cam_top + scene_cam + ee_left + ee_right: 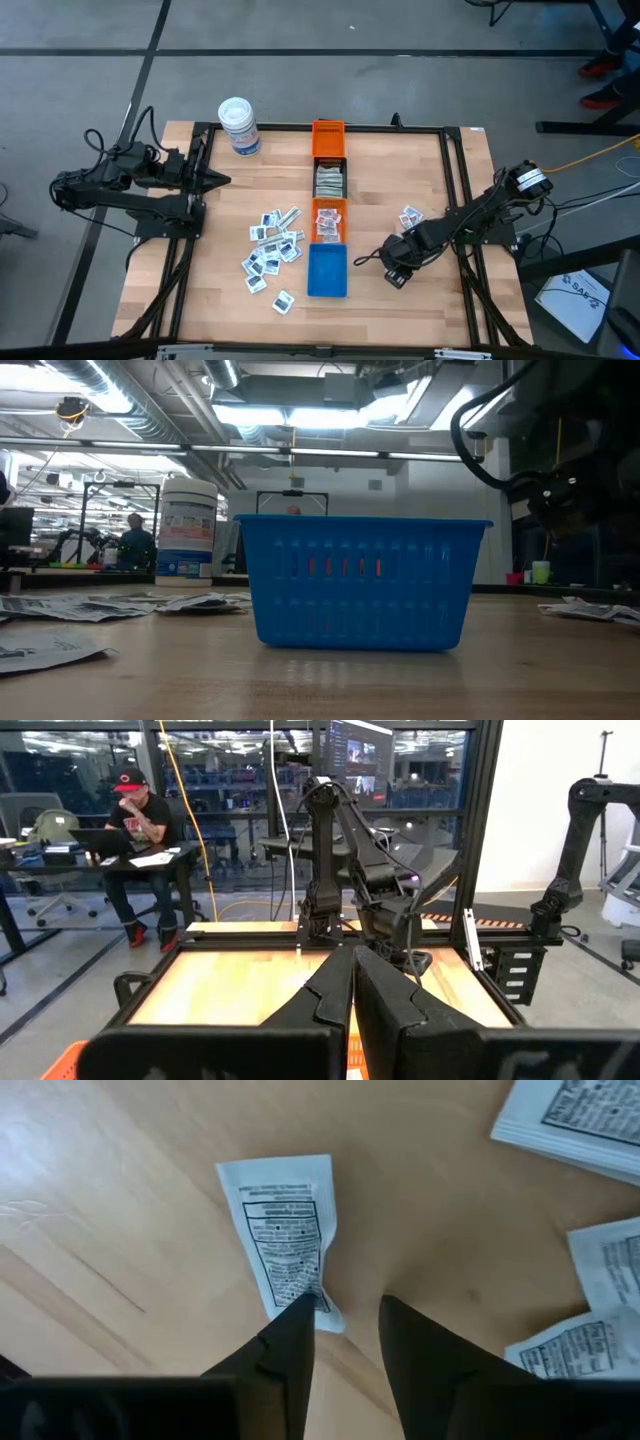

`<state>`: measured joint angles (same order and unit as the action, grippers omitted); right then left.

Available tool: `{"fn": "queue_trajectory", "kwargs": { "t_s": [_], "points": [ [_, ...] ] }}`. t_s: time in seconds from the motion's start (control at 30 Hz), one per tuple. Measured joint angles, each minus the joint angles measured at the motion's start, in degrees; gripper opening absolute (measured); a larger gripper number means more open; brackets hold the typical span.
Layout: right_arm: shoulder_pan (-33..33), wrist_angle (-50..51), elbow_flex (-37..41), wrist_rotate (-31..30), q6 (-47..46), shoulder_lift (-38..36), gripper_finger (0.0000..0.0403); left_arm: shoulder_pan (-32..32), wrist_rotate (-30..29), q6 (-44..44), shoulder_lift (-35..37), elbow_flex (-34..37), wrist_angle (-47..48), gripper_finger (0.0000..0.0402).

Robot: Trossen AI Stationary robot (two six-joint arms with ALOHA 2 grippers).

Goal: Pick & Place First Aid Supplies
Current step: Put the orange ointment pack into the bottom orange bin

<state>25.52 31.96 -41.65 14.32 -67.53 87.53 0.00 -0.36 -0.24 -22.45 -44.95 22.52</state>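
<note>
Several white packets with black print (272,250) lie scattered flat on the table left of the bin row. A few more packets (410,217) lie near the right arm. My right gripper (364,259) is low over the table just right of the blue bin (327,270), its fingers a narrow gap apart. In the right wrist view my right gripper (348,1312) points down beside one white packet (283,1230) that lies flat on the wood. My left gripper (218,181) waits shut at the table's left side, touching nothing. My right gripper comes from above, pointing down. One fingertip (300,1315) overlaps the packet's near end (318,1292); the other fingertip stands over bare wood. I cannot tell whether the fingertip touches the packet. The packet lies flat on the table.
A row of bins runs down the table's middle: orange (328,138), black (330,181) with pale strips, orange (329,221) with packets, then blue. A white tub (240,126) stands at the far left. People sit at desks beyond the table.
</note>
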Motion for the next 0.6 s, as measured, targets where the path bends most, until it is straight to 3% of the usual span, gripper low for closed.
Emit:
{"fn": "queue_trajectory", "kwargs": {
  "t_s": [0.27, 0.6],
  "points": [
    [0.0, -1.4, 0.0, 0.9, -1.0, 0.1, 0.0009, 0.0, 0.0, 0.0, 0.0, 0.0, 0.0, 0.0013],
    [-1.2, -2.7, -0.9, 0.8, -1.0, -0.9, 0.0004, 0.0, 0.0, 0.0, 0.0, 0.0, 0.0, 0.0013]
  ]
}}
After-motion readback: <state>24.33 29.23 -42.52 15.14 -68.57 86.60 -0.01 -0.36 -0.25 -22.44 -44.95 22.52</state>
